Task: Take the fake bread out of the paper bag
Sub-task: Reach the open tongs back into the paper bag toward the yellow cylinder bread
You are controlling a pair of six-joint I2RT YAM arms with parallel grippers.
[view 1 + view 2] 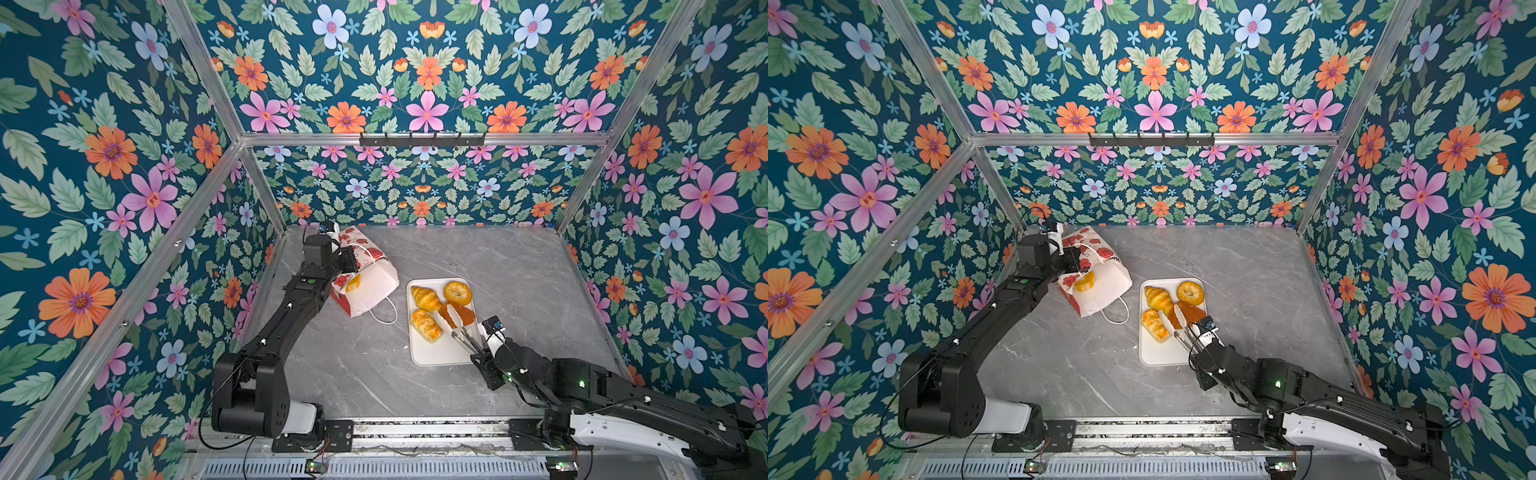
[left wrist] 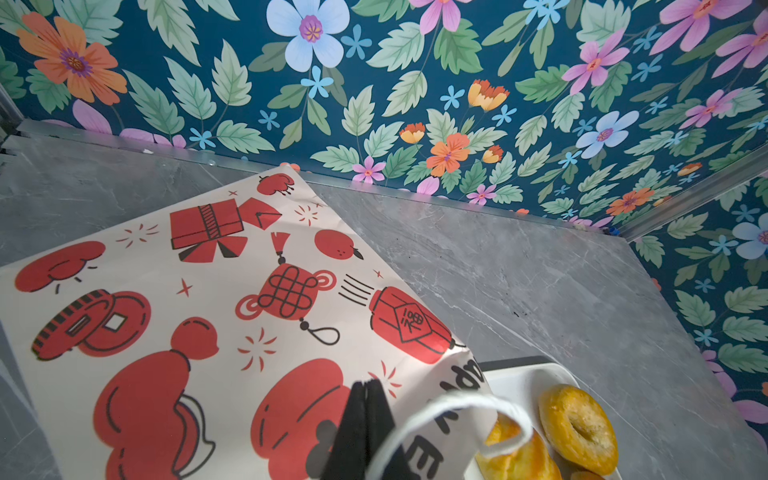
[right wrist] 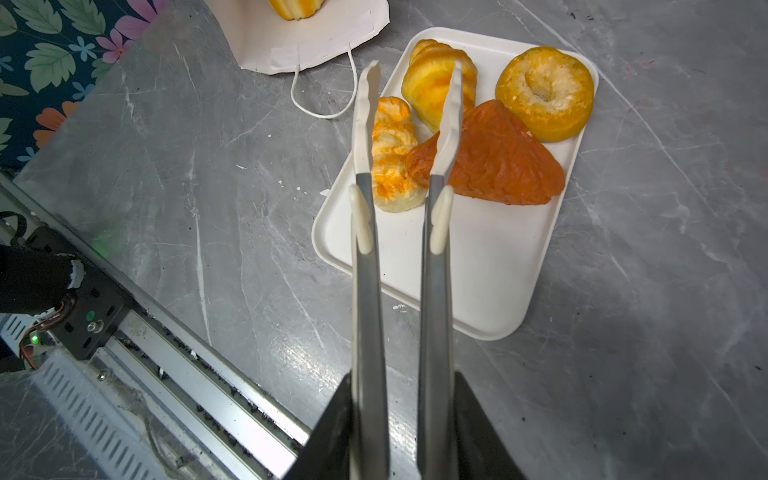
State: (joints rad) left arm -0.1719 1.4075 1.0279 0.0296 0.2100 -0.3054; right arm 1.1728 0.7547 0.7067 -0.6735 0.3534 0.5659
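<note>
Four pastries point(image 1: 424, 298) occupy the tray point(image 1: 440, 353) (fifth point(image 1: 353, 282) inside paper bag point(image 1: 374, 291)).

Grey marbled tabletop point(image 1: 519, 266), paper bag point(image 1: 374, 291) lying on its side toward the left; white tray point(image 1: 436, 353) just beside it

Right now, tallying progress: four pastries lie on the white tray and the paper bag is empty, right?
The paper bag is not empty: one yellow pastry sits in its mouth, shown in both top views. Four pastries do lie on the white tray.
</note>
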